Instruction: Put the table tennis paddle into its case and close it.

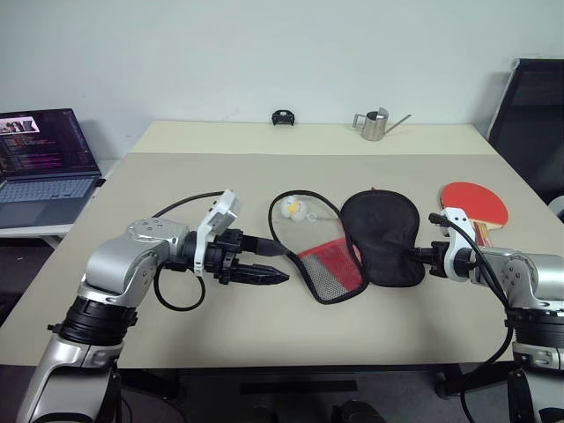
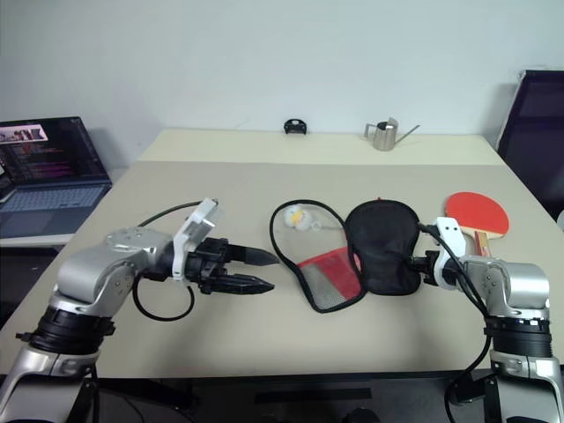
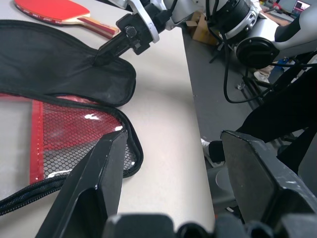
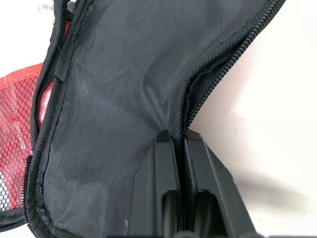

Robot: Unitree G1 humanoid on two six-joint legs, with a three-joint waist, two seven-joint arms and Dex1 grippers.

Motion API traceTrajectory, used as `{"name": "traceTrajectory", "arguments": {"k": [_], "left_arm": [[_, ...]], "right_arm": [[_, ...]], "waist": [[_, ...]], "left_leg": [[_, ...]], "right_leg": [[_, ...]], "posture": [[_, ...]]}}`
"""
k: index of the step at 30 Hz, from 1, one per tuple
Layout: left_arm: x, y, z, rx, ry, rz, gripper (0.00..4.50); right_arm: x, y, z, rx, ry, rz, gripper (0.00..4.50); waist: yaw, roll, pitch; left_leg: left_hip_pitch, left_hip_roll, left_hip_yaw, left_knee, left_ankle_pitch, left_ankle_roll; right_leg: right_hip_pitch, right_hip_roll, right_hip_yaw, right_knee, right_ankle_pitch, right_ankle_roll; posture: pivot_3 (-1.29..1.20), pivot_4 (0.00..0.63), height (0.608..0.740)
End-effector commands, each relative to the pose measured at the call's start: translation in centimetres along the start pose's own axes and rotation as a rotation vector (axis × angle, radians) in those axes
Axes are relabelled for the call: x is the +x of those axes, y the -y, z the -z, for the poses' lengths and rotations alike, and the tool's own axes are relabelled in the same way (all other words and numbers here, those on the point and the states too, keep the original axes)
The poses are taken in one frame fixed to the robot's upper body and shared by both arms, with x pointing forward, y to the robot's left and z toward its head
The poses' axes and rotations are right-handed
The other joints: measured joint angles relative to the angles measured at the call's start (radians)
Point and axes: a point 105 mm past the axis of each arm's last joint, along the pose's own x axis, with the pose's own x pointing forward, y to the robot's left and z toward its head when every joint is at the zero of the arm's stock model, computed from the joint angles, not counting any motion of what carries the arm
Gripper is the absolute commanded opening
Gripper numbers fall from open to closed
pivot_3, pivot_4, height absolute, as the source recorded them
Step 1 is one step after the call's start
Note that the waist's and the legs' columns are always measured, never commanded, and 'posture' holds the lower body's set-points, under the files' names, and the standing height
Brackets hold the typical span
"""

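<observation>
Table [image 1: 176, 308] pale beige, plain. Case [image 1: 383, 238] in two tones — black fabric flap, and a red panel under black mesh with black zipper edging. Table tennis paddle [image 1: 476, 204] red-faced, handle light wood with a red and dark mark. Balls [image 1: 293, 210] white-yellow. Right gripper [image 4: 179, 148] black-fingered, white at the wrist; left gripper [image 1: 269, 264] likewise black. Watering can [image 1: 374, 125] silver-grey metal. Laptop [image 1: 40, 167] grey-blue — dark screen with coloured lines. Wall [image 1: 264, 53] pale grey-white.

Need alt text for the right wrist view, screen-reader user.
The right gripper has its jaws shut on a fold of black fabric at the zipper edge of the open case, which lies on a light table. The case's red mesh side shows at one edge.
</observation>
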Motion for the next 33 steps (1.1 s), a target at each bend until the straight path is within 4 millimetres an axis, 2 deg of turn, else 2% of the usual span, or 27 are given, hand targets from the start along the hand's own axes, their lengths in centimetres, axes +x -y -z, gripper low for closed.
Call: {"name": "traceTrajectory", "arguments": {"k": [1, 3, 6, 12, 17, 21, 25, 28, 33], "left_arm": [[0.2, 0.4, -1.0, 0.043, 0.007, 0.023, 3.27], [0.2, 0.4, -0.9, 0.044, 0.007, 0.022, 3.27], [0.2, 0.4, -0.9, 0.044, 0.006, 0.02, 3.27], [0.2, 0.5, -0.8, 0.038, 0.015, 0.017, 3.27], [0.2, 0.6, -0.8, 0.038, 0.018, 0.015, 3.27], [0.4, 0.4, -1.2, 0.066, 0.031, -0.002, 3.27], [1.2, -0.8, -3.1, 0.123, 0.091, -0.08, 3.27], [2.0, -1.5, -4.0, 0.182, 0.092, -0.133, 3.27], [3.4, -1.7, -4.6, 0.237, 0.087, -0.131, 3.27]], "right_arm": [[-0.7, 0.2, -1.9, -0.012, 0.078, 0.015, 0.06], [-0.6, 0.5, -2.0, -0.004, 0.08, 0.031, 0.06], [-0.7, 0.9, -2.1, -0.007, 0.08, 0.055, 0.75], [-1.6, 1.4, -2.3, 0.005, 0.096, 0.061, 2.78], [-3.1, 1.6, -3.2, 0.017, 0.157, 0.034, 4.46], [-4.6, 1.1, -4.3, 0.01, 0.238, -0.025, 4.49], [-5.8, 1.8, -4.9, -0.014, 0.3, 0.013, 4.49], [-6.3, 3.4, -5.1, -0.07, 0.319, 0.11, 4.49], [-6.4, 7.6, -5.1, -0.133, 0.323, 0.332, 4.49]], "waist": [[0.0, 0.0, 0.0], [0.0, 0.0, 0.0], [0.0, 0.0, 0.0], [0.0, 0.0, 0.0], [0.0, 0.0, 0.0], [-0.001, 0.0, 0.0], [0.002, 0.0, 0.0], [0.003, 0.0, 0.0], [0.003, 0.0, 0.0]], "left_leg": [[0.0, 0.0, 0.0, 0.0, 0.0, 0.0], [0.0, 0.0, 0.0, 0.0, 0.0, 0.0], [0.0, 0.0, 0.0, 0.0, 0.0, 0.0], [0.0, 0.0, 0.0, 0.0, 0.0, 0.0], [0.0, 0.0, 0.0, 0.0, 0.0, 0.0], [0.0, 0.0, 0.0, 0.0, 0.0, 0.0], [0.0, 0.0, 0.0, 0.001, 0.0, 0.0], [0.0, 0.0, 0.0, 0.001, 0.0, 0.0], [0.0, 0.0, 0.001, 0.001, 0.0, 0.0]], "right_leg": [[0.0, 0.0, 0.0, 0.0, 0.0, 0.0], [0.0, 0.0, 0.0, 0.0, 0.0, 0.0], [0.0, 0.0, 0.0, 0.0, 0.0, 0.0], [0.0, 0.0, 0.0, 0.0, 0.0, 0.0], [0.0, 0.0, 0.0, 0.0, 0.0, 0.0], [0.0, 0.0, 0.0, 0.0, 0.0, 0.0], [0.001, 0.0, 0.0, 0.0, 0.0, 0.0], [0.001, 0.0, 0.0, 0.0, 0.0, 0.0], [0.001, 0.0, 0.0, 0.0, 0.0, 0.0]], "posture": [[0.0, 0.15, 0.74], [0.0, 0.15, 0.74], [0.0, 0.15, 0.74], [0.0, 0.15, 0.74], [0.0, 0.15, 0.74], [0.0, 0.15, 0.74], [0.0, 0.15, 0.74], [0.0, 0.15, 0.74], [0.0, 0.15, 0.74]]}}
